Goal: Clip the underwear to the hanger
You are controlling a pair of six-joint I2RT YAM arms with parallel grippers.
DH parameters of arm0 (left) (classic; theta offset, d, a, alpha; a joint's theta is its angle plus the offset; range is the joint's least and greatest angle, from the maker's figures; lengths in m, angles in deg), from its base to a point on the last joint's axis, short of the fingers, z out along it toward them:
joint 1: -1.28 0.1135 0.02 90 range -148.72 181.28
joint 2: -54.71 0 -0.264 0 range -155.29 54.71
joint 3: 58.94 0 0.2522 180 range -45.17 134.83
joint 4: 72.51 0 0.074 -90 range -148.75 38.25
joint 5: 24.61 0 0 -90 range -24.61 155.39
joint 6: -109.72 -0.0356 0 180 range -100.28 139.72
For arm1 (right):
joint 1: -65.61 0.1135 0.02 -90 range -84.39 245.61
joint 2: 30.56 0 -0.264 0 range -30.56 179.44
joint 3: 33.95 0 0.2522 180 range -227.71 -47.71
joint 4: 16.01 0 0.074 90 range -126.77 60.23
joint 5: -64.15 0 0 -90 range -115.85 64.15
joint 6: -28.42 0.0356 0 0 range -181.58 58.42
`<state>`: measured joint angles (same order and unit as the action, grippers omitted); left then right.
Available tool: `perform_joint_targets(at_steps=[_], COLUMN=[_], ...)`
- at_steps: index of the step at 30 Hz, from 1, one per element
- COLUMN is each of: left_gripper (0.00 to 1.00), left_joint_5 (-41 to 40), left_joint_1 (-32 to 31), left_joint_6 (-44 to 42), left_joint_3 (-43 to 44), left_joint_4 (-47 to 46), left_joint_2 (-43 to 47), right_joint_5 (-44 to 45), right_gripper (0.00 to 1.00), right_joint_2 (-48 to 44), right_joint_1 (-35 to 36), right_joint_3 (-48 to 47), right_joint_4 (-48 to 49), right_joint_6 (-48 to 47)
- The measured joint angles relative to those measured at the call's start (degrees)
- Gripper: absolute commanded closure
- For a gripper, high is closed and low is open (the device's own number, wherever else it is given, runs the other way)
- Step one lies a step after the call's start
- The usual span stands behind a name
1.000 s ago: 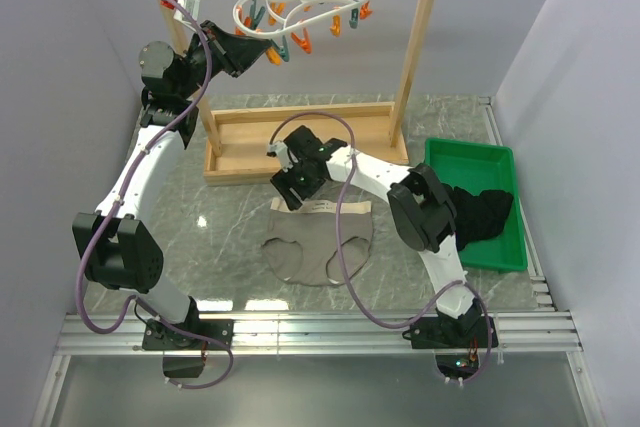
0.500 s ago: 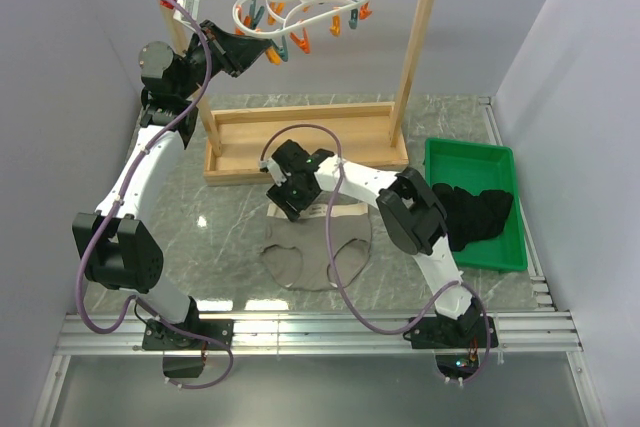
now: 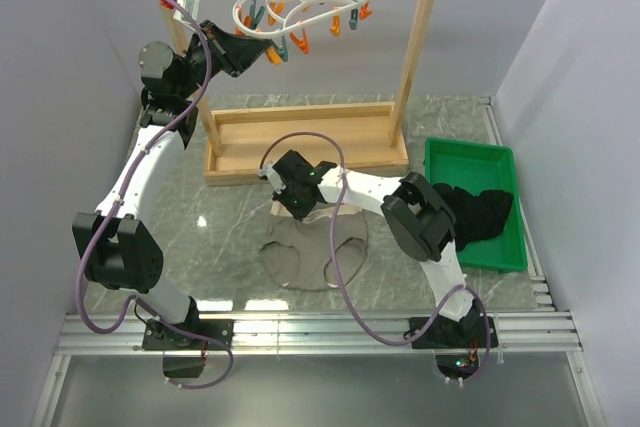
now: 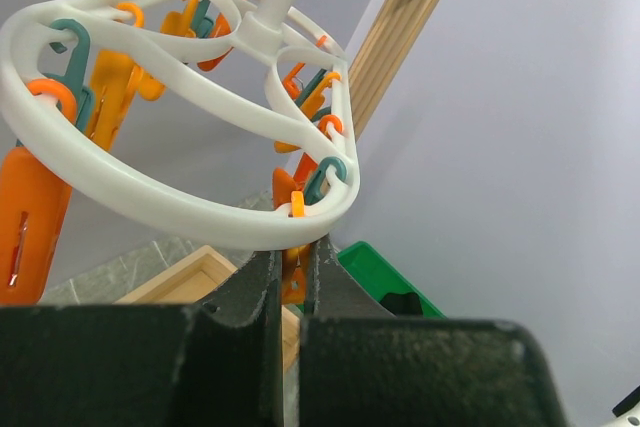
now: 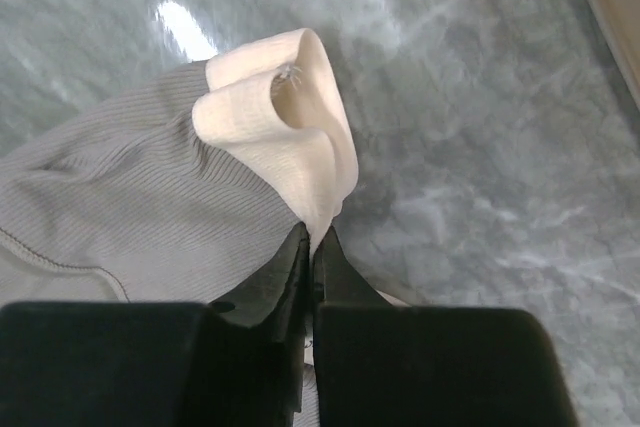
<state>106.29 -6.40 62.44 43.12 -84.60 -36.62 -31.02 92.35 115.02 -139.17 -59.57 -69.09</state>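
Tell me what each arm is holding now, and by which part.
The right gripper pinches the underwear at its beige waistband fold. The left gripper pinches an orange clothespin under the hanger.

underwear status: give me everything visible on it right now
The underwear is grey-brown ribbed fabric with a cream waistband. It lies mostly flat on the marble table, in front of the wooden rack. One end of the waistband is bunched into a raised fold and pinched by the shut right gripper. Nothing else touches it, and it is not clipped to anything.
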Motion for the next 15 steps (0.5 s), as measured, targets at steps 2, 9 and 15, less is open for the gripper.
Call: perform_joint_targets(at_steps=[2,9,15], left_gripper=[1.00,1.00,1.00], left_joint_5=[0.0,0.2,0.2], left_joint_1=[0.0,0.0,0.0], left_joint_6=[0.0,-0.1,-0.3], left_joint_3=[0.0,0.0,0.0], left_joint_4=[0.0,0.4,0.6], left_joint_2=[0.0,0.0,0.0], right_joint_5=[0.5,5.4,8.2], right_gripper=[1.00,1.00,1.00], right_joint_2=[-1.6,-12.2,-23.0], right_joint_1=[0.1,0.1,0.1], right_joint_3=[2.6,9.6,8.7], right_joint_4=[1.5,3.4,7.2], right_joint_6=[-0.9,-6.2,-9.9])
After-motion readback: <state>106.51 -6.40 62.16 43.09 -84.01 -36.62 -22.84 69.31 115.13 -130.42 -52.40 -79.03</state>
